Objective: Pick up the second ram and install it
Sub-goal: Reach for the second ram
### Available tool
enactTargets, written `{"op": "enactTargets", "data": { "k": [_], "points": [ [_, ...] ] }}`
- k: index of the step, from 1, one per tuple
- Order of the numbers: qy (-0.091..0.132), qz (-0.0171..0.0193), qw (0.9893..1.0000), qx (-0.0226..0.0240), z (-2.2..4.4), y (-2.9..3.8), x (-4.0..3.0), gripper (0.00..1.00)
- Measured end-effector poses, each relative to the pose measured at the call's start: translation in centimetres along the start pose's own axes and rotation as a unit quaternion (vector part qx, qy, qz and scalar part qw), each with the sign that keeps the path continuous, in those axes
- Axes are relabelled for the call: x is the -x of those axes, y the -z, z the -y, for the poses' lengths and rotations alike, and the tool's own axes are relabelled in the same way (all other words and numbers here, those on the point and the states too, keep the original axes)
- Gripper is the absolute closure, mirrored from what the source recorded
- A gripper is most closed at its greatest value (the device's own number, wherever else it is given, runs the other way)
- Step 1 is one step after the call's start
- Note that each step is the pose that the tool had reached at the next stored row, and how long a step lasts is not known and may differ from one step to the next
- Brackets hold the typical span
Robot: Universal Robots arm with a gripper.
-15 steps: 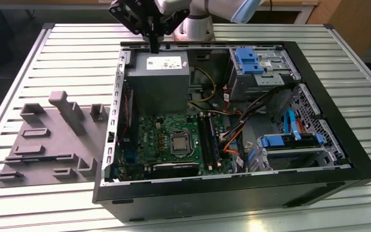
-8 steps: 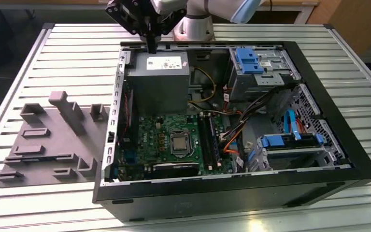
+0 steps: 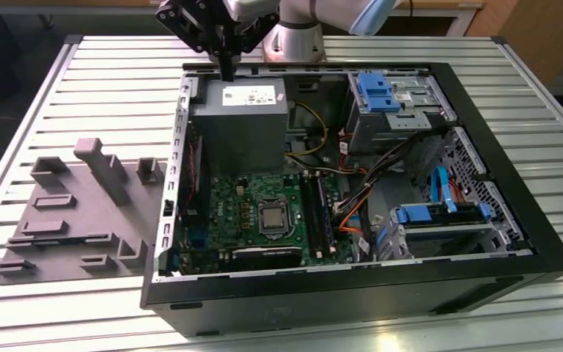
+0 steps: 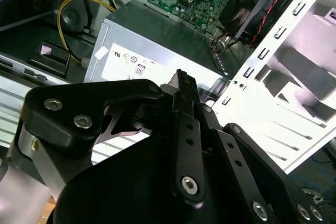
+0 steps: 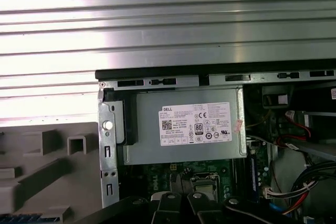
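Gripper (image 3: 228,73), fingers pressed together, above far edge of grey power supply (image 3: 237,121), second ram's long axis not discernible

The tabletop (image 3: 96,66) is silver with parallel ribbed slats. The holder tray (image 3: 76,213) is plain grey. The computer case (image 3: 360,293) is black, its motherboard (image 3: 252,209) green, the power supply (image 3: 237,128) grey with a white label (image 3: 245,94), and the drive clips (image 3: 374,92) blue. A cable (image 4: 59,24) is yellow. The end effector (image 3: 228,72) is black.

Table: we see a ribbed silver metal tabletop (image 3: 96,66), reflective.
Tray: grey moulded plastic holder tray (image 3: 76,220), matt (faintly grainy, we think).
Power supply: grey sheet-metal box (image 5: 184,153), dull, with smooth white paper label (image 5: 195,124).
Gripper: black metal gripper (image 4: 182,81), matt.
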State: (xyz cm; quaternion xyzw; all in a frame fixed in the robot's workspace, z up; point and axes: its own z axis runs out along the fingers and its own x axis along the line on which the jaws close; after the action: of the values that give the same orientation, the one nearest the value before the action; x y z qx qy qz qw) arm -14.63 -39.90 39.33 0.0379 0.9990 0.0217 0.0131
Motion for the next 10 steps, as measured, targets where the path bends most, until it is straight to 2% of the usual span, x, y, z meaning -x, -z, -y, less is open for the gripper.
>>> {"op": "enactTargets", "data": {
  "k": [10],
  "points": [
    [0.000,0.0000,1.0000,0.0000,0.05,0.02,-0.69,0.89]
  ]
}}
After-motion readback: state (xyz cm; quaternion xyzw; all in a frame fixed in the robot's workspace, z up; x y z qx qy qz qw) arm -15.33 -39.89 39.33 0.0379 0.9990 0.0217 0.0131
